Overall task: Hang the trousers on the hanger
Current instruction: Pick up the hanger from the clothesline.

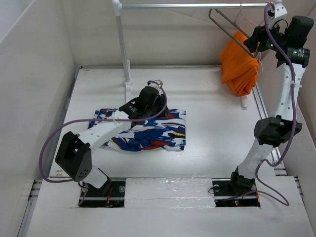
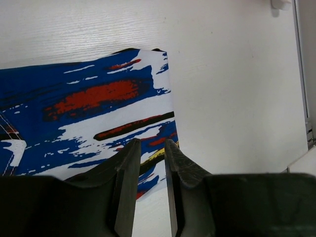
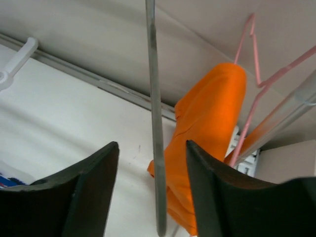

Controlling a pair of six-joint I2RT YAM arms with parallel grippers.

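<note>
The trousers lie folded flat on the white table, deep blue with white, red, black and yellow strokes. My left gripper hangs just over their right-hand part, jaws a narrow gap apart, nothing between them. The hanger, of thick dark grey bar, hangs on the rail at the back right. My right gripper is raised to it, open wide. One grey bar of the hanger runs between the fingers without touching either.
A plain orange garment hangs on a thin pink wire hanger right behind the grey one. The metal rail rests on a white post. White walls enclose the table on the left, back and right.
</note>
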